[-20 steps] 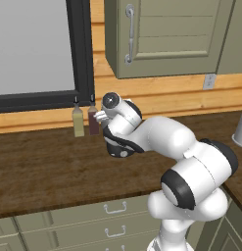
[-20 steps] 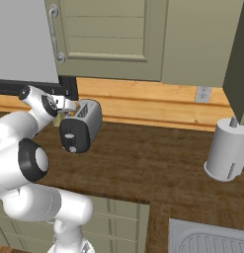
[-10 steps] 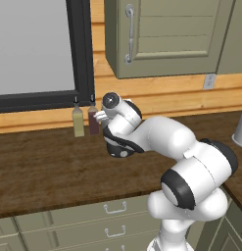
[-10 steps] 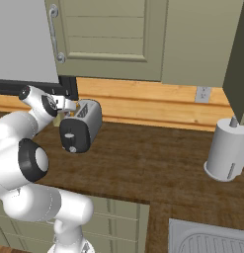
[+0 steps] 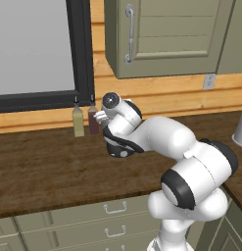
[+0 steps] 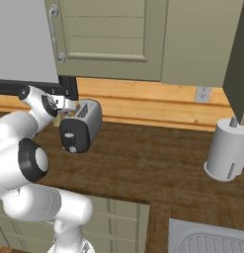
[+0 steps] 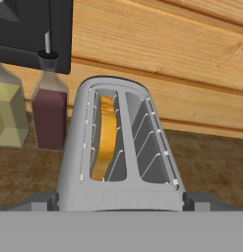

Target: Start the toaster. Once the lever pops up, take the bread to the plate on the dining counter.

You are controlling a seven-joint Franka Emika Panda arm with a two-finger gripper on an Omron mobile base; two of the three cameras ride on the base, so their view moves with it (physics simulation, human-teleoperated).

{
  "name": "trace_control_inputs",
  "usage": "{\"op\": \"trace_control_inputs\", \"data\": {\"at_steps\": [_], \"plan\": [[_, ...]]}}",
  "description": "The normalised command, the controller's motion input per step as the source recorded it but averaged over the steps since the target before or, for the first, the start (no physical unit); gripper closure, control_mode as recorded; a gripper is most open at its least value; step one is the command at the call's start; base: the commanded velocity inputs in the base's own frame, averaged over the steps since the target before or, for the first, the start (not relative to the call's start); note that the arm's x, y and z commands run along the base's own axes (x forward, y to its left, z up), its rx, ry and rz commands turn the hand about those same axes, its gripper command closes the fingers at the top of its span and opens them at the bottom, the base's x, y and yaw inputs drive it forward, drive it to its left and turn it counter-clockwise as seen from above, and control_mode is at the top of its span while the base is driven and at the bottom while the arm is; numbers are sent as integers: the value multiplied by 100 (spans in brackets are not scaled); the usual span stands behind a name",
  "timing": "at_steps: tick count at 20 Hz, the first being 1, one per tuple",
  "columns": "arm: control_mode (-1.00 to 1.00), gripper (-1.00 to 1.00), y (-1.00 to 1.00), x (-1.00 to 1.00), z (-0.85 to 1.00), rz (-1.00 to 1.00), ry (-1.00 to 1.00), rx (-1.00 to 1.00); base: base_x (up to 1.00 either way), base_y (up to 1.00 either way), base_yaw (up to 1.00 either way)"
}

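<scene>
hand view looks straight down the toaster [image 7: 120,147], silver-grey, two slots, bread [image 7: 106,138] standing on edge in the left slot, yellow-tan crust showing, right slot empty. two bottles behind on the left, pale yellow bottle [image 7: 10,110] and dark red bottle [image 7: 49,110], close to the toaster's far end but apart from it. dark finger tips [image 7: 42,201] low on either side of the toaster body, so jaws spread wide, holding nothing. right base view: toaster [image 6: 81,126] on the dark wood table [image 6: 153,168] near the wall, glossy black end panel facing the camera with the round grey dial [image 6: 72,148] low on it; gripper [image 6: 64,105] just above and behind the toaster's top. lever [image 6: 68,134] seems to be the small light grey tab on that panel, too small to be sure. grey paper towel roll [image 6: 224,153] well apart at right. left base view: arm bent over the table, wrist beside the bottles [image 5: 85,120], toaster hidden behind the arm. judged step: waiting for the toast, lever already pressed down. to do it well: avoid pushing sideways or tipping the light body, keep clear of the bottles, and wait above the left slot.
</scene>
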Motion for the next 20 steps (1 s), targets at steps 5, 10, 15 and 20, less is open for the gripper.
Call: {"op": "trace_control_inputs", "data": {"at_steps": [5,10,15,20], "plan": [[-100,-100,0,0,0,0,0,0,0,0,0],[-100,-100,0,0,0,0,0,0,0,0,0],[-100,-100,0,0,0,0,0,0,0,0,0],[-100,-100,0,0,0,0,0,0,0,0,0]]}}
